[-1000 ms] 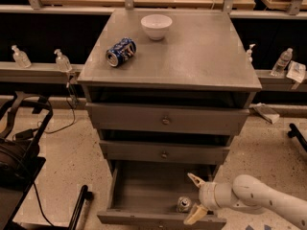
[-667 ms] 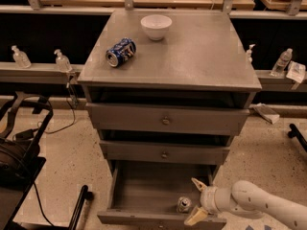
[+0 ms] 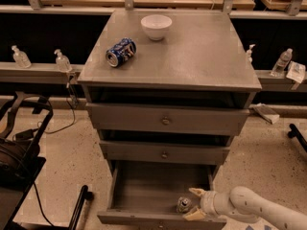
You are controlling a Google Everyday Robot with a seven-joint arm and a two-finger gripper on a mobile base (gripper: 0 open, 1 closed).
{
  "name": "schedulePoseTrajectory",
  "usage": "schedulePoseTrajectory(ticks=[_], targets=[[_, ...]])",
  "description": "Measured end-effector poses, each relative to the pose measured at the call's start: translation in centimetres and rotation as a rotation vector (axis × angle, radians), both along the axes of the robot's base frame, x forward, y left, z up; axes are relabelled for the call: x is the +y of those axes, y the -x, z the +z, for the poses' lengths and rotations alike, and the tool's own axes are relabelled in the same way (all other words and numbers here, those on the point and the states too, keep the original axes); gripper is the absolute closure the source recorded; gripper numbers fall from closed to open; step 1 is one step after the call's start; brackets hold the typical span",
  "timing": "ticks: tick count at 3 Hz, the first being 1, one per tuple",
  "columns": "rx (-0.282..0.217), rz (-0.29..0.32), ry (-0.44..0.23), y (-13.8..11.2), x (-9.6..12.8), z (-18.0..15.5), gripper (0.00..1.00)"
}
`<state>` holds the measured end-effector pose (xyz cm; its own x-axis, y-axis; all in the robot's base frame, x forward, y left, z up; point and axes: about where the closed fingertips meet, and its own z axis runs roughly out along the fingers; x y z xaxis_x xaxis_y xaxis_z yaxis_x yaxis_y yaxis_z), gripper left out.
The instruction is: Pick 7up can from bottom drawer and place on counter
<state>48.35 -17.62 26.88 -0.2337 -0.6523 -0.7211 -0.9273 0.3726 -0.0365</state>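
Note:
The bottom drawer (image 3: 144,188) stands pulled open at the foot of the grey cabinet. The 7up can (image 3: 183,204) stands upright in its front right corner; only the silver top and a bit of pale side show. My gripper (image 3: 194,203) reaches in from the lower right on a white arm. Its two cream fingers are spread open, one beyond the can and one nearer the drawer front, with the can just to their left. The counter (image 3: 192,51) is the cabinet's flat grey top.
A blue can (image 3: 120,52) lies on its side on the counter's left part, and a white bowl (image 3: 156,26) stands at the back middle. The two upper drawers are slightly pulled out. A black cart (image 3: 19,147) stands left; bottles line a side ledge (image 3: 29,71).
My gripper has moved a little left and down into the drawer, closer to the 7up can. The can and the things on the counter have not moved.

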Motion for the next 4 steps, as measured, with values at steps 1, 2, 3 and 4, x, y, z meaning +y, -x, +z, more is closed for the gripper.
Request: schedulePoseTrajectory(ticks=[1, 2, 3, 4], targets=[[0.010, -0.020, -0.005, -0.5, -0.3, -2.1, 0.24], [0.020, -0.044, -0.012, -1.2, -0.7, -3.5, 0.26], [0.027, -0.066, -0.029, -2.2, -0.7, -4.8, 0.32], [0.031, -0.081, -0.043, -2.9, -0.6, -5.6, 0.39]])
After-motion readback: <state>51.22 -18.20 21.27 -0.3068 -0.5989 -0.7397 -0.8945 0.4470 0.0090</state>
